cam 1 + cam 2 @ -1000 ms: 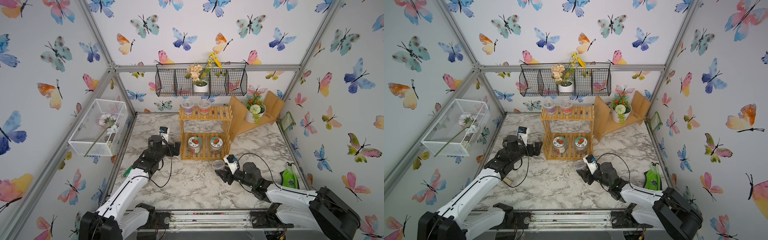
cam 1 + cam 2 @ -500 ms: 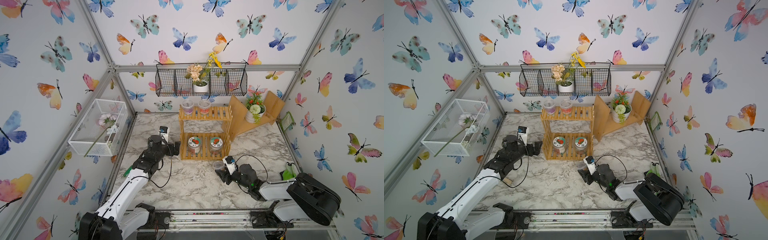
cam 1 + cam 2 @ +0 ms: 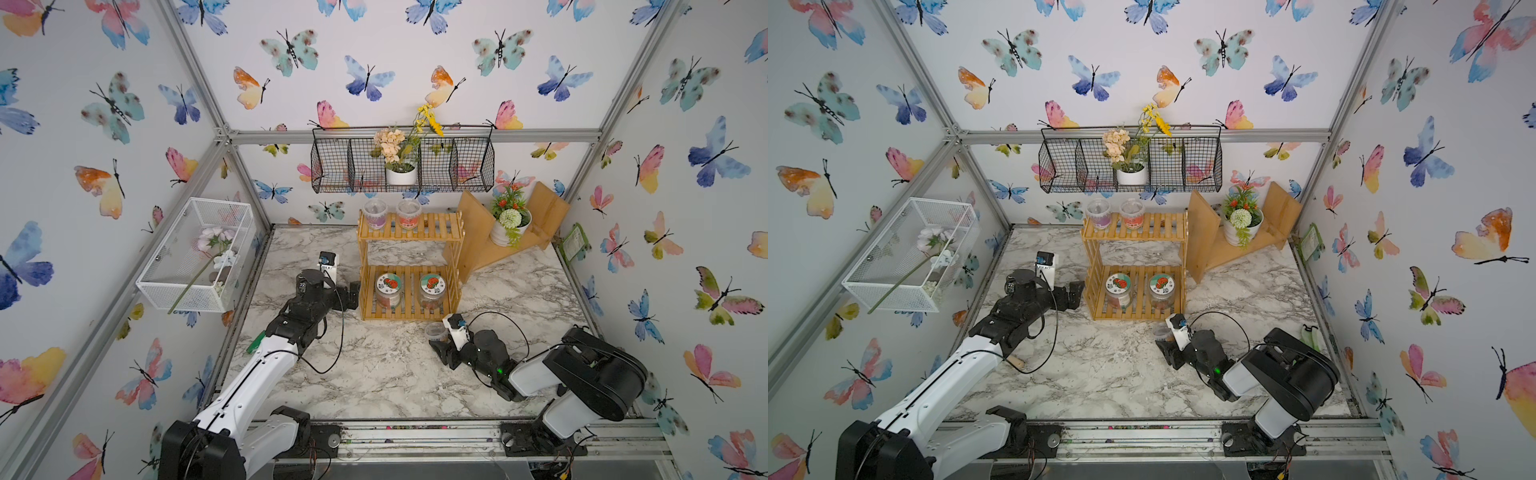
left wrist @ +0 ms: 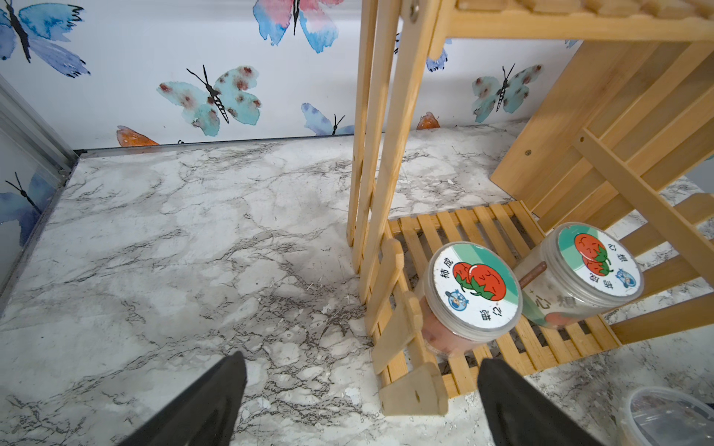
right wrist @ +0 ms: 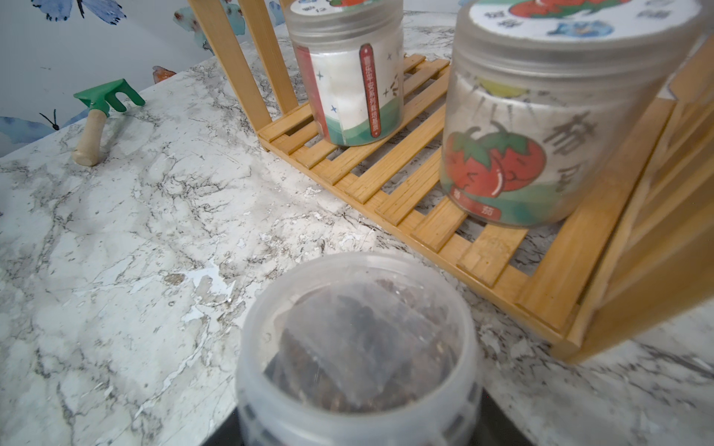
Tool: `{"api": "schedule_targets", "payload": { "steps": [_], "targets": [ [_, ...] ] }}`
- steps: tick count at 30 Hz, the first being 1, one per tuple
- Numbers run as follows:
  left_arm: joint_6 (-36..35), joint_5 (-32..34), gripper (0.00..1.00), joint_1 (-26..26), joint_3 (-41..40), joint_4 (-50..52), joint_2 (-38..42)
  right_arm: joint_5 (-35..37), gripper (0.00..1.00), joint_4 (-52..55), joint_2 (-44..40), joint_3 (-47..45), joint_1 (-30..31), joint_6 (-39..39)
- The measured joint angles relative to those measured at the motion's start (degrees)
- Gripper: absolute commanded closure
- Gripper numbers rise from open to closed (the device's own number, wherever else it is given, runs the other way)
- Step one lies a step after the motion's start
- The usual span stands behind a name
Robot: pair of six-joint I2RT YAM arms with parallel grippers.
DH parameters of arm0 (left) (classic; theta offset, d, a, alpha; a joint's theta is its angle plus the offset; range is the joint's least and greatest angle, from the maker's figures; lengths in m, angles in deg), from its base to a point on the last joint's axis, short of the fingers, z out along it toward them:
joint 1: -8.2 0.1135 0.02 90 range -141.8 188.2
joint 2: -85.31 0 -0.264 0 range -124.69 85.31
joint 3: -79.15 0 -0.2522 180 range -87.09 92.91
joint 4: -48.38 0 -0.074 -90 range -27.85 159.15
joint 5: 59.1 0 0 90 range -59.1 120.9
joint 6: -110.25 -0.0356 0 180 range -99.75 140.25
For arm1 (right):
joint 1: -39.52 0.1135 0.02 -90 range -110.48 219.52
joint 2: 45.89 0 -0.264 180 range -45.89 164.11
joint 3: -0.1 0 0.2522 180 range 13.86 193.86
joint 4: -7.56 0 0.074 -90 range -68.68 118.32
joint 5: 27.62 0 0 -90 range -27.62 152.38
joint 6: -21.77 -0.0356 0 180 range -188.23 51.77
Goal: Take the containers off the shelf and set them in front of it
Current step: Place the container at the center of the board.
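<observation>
Occupying shelf (image 3: 436,226): two jars (image 3: 389,286), two cups (image 3: 375,214).

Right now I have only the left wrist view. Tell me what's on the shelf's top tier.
Observer: A purple-banded cup and a red-banded cup stand side by side on the shelf's top tier.
Operator: Report the right claw.
Observer: The right claw is closed around a clear cup standing on the table before the shelf.
Operator: Name anything loose near my arm.
Observer: A green hand rake lies on the table by the left arm.
</observation>
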Motion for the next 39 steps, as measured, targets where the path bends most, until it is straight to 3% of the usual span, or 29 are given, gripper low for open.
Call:
{"api": "schedule_targets", "payload": {
  "steps": [15, 24, 39],
  "targets": [
    [-0.1, 1.4, 0.0, 0.1, -0.7, -0.3, 1.2, 1.9, 0.38, -4.6, 1.9, -1.6, 0.5, -0.6],
    [-0.1, 1.6, 0.0, 0.3, -1.9, -0.4, 2.7, 6.0, 0.24, -2.4, 1.7, -3.4, 3.5, -2.3],
    [-0.1, 2.1, 0.0, 0.3, -2.7, -0.4, 2.8, 13.7, 0.22, -0.5, 2.7, -2.6, 4.3, -3.2]
  ]
}}
